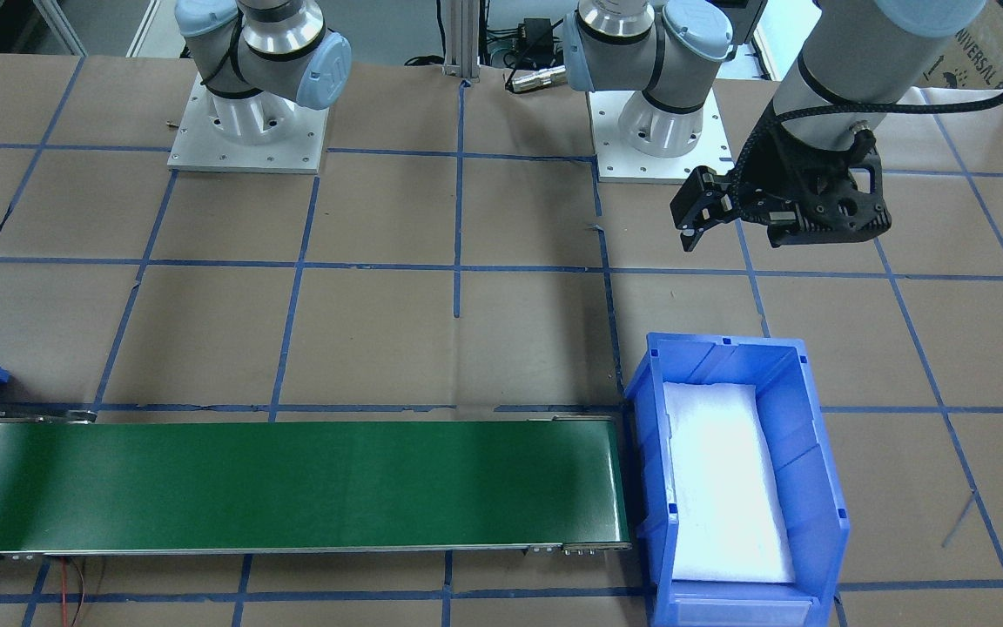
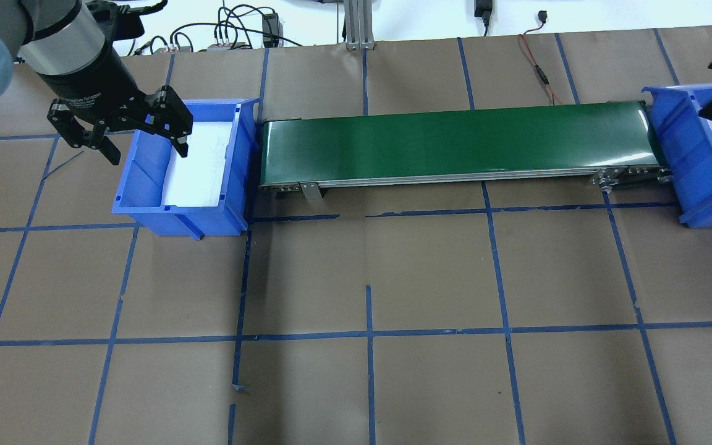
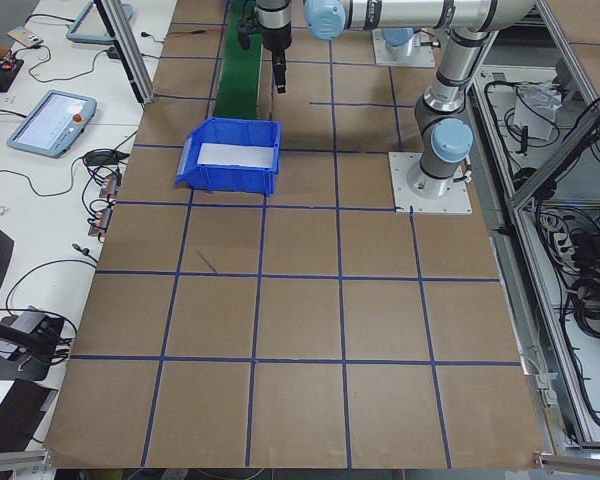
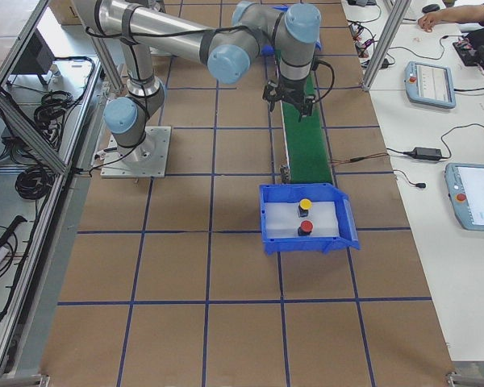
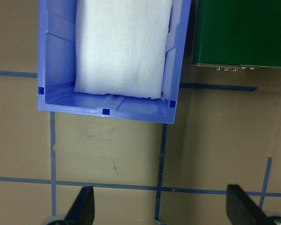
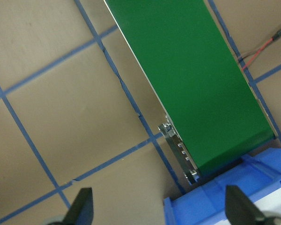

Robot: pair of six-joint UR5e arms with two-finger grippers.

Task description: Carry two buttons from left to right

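The yellow button (image 4: 305,205) and the red button (image 4: 306,227) are sitting close together on the white pad (image 4: 327,218) inside the right bin (image 4: 310,244), the yellow one nearer the conveyor belt (image 2: 455,142). The right claw (image 6: 158,207) is hanging over that belt's end by the bin, its jaws spread wide and gripping nothing. At the far end the left claw (image 2: 146,152) is hovering by the left bin (image 2: 146,179), above the worktop (image 2: 393,278), likewise gaping and empty.
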